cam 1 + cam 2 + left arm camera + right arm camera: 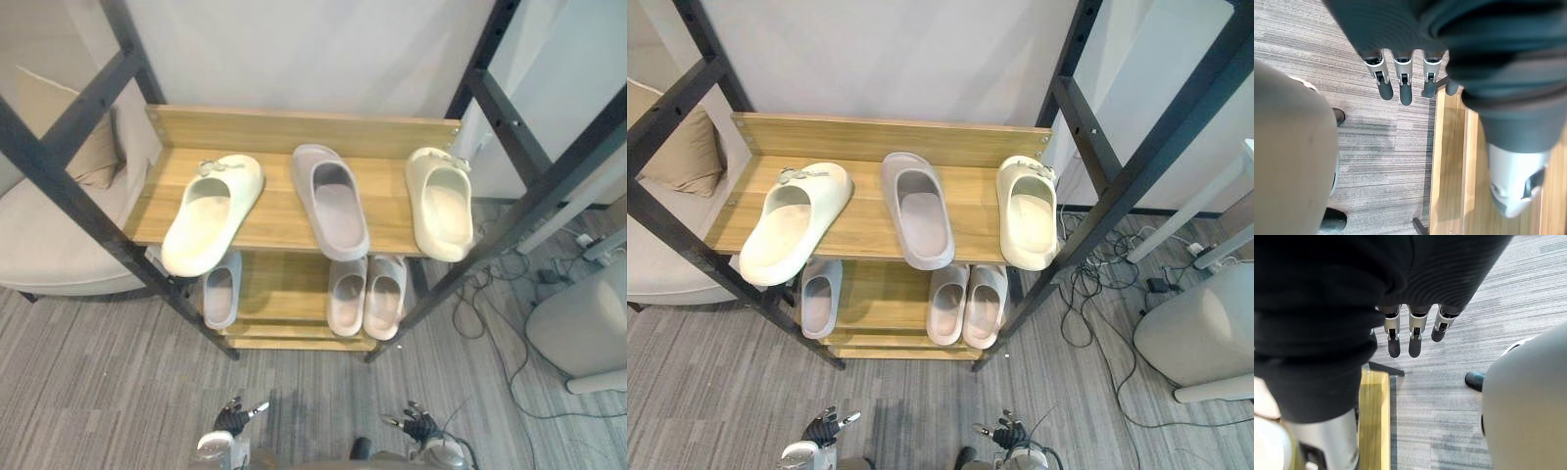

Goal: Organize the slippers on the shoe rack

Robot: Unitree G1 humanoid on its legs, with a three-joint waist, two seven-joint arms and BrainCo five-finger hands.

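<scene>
A wooden shoe rack (284, 220) in a black frame stands before me. On its top shelf lie a cream slipper (211, 211) at the left, tilted over the front edge, a grey slipper (330, 199) in the middle and another cream slipper (440, 202) at the right. On the lower shelf a single grey slipper (222, 288) sits at the left and a pinkish pair (366, 294) at the right. My left hand (232, 419) and right hand (419, 426) hang well above the floor, in front of the rack. Both are open with straight fingers (1399, 78) (1414, 330) and hold nothing.
A beige cushioned seat (59, 225) with a pillow (93, 147) stands left of the rack. Cables (500, 313) trail on the floor at the right beside a grey rounded bin (588, 323). Grey striped carpet (118, 372) lies in front.
</scene>
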